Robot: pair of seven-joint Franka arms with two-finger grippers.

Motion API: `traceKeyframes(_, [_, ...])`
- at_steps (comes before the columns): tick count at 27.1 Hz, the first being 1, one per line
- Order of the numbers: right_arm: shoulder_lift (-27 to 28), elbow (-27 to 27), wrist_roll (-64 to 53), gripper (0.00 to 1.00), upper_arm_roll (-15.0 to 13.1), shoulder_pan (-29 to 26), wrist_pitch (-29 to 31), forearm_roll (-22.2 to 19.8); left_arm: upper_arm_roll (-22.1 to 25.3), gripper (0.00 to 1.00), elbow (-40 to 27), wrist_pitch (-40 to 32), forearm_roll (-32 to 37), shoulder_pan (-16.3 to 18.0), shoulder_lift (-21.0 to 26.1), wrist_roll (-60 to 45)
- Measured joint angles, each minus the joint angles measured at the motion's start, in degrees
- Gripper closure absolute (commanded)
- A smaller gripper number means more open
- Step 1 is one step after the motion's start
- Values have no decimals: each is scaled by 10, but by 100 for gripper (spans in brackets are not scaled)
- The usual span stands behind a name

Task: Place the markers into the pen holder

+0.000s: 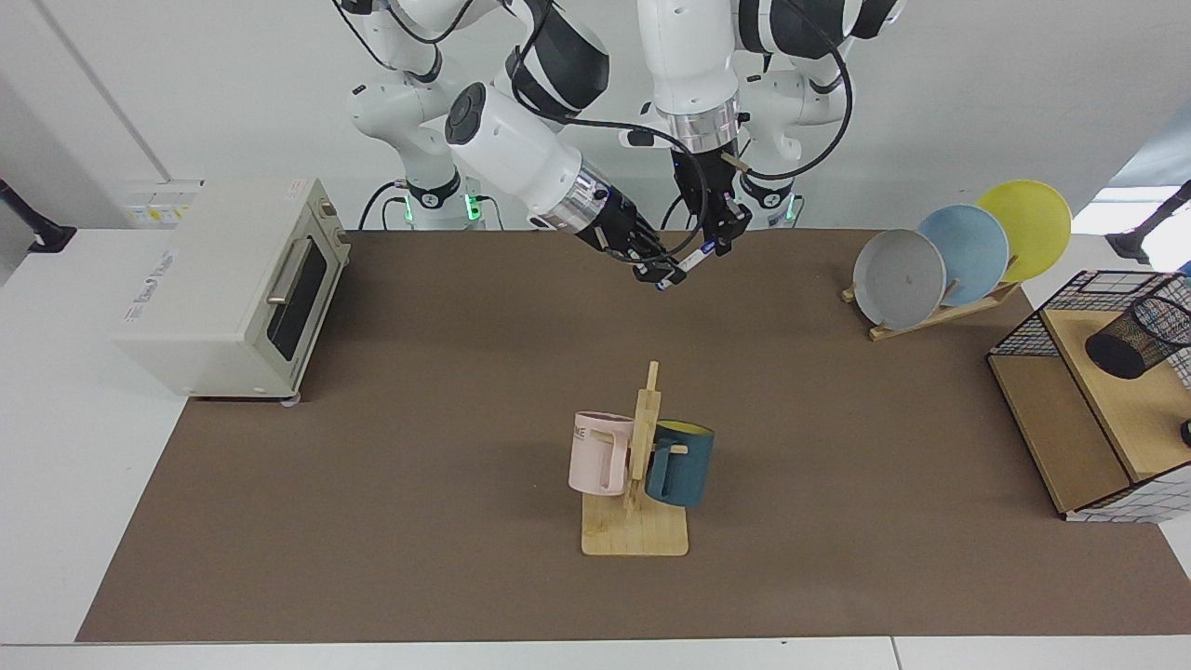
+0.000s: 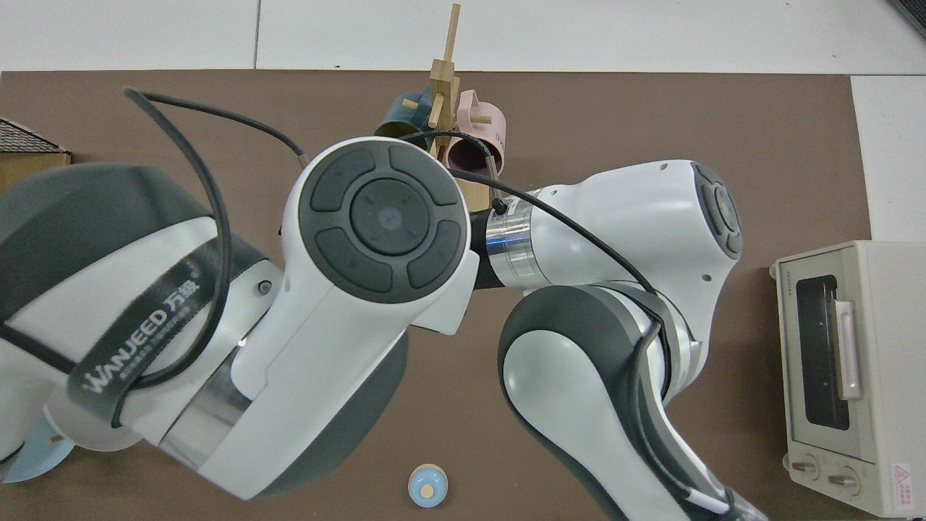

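The marker (image 1: 687,262) hangs in the air above the far edge of the brown mat (image 1: 465,419), slanting between the two tools: the right gripper (image 1: 654,268) is closed on its lower end, and the left gripper (image 1: 716,244) comes straight down onto its upper end, though from here I cannot tell whether its fingers have closed on the marker or only bracket it. This looks like a hand-over from the right arm to the left, so the task is at an early-middle step, with nothing yet in the pen holder (image 1: 1137,337), which stands upright on the wooden shelf of the wire basket (image 1: 1028,326) at the far side of the table, well apart from both arms. The next move calls for one firm hold by the left gripper before the right lets go, then a long carry toward the basket. The way there passes over the plate rack (image 1: 940,312), so height is needed; the basket's wire rim and the holder's upward-facing mouth leave a narrow entry. The mug stand (image 1: 635,530) sits nearer the camera and the toaster oven (image 1: 233,288) off to the other side, both out of the route. In the top view the arms hide both grippers and the marker
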Motion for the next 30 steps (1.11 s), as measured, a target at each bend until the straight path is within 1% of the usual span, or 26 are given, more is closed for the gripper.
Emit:
traceKeyframes(1, [0, 0, -1, 94, 0, 0, 0, 0, 0, 100, 0, 0, 0, 0, 0, 0])
traceKeyframes(2, [0, 0, -1, 79, 0, 0, 0, 0, 0, 100, 0, 0, 0, 0, 0, 0])
traceKeyframes(3, [0, 0, -1, 50, 0, 0, -1, 0, 0, 100, 0, 0, 0, 0, 0, 0])
traceKeyframes(4, [0, 0, -1, 13, 0, 0, -1, 0, 0, 100, 0, 0, -1, 0, 0, 0])
traceKeyframes(5, [0, 0, -1, 0, 0, 0, -1, 0, 0, 100, 0, 0, -1, 0, 0, 0])
traceKeyframes(9, [0, 0, -1, 0, 0, 0, -16, -2, 0, 100, 0, 1, -1, 0, 0, -3])
traceKeyframes(14, [-7, 0, -2, 0, 2, 5, -26, -39, 0, 100, 0, 5, -1, 0, 0, -5])
traceKeyframes(17, [-13, 0, -2, 0, 2, 6, -31, -50, 0, 100, -1, 5, -1, 0, 0, -5])
traceKeyframes(30, [-20, -1, -2, 0, 2, 6, -38, -53, 1, 100, -17, 4, -1, 1, 0, -8])
